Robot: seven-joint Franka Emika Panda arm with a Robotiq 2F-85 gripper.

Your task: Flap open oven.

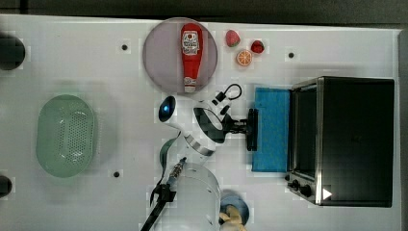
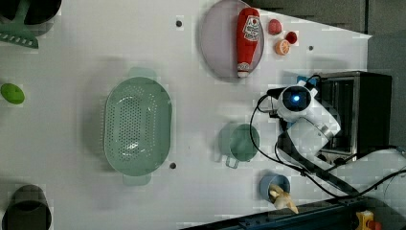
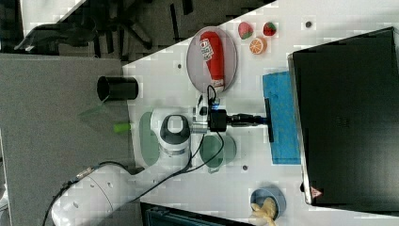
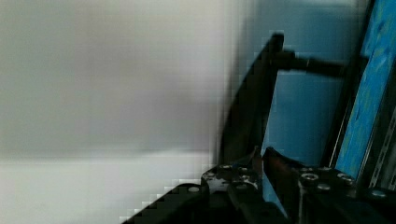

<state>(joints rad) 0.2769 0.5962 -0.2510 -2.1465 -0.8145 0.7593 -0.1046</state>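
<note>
The black oven (image 1: pixel 356 139) stands at the top view's right, and its blue-tinted door (image 1: pixel 272 130) is folded down flat onto the table in front of it. My gripper (image 1: pixel 244 127) reaches in at a slant from the top view's left and is shut on the door's handle (image 1: pixel 251 129). In the right view the gripper (image 3: pixel 256 120) meets the dark handle bar (image 3: pixel 268 120) at the outer edge of the lowered door (image 3: pixel 282 127). In the wrist view the handle (image 4: pixel 254 102) runs down between my fingers, with the gripper (image 4: pixel 261 161) closed around it.
A ketchup bottle (image 1: pixel 191 55) lies on a purple plate (image 1: pixel 159 57), with toy fruits (image 1: pixel 244 57) beside it. A green colander (image 1: pixel 65 134) sits at the top view's left. A green cup (image 2: pixel 239 141) and a blue cup (image 2: pixel 274 184) stand near the arm's base.
</note>
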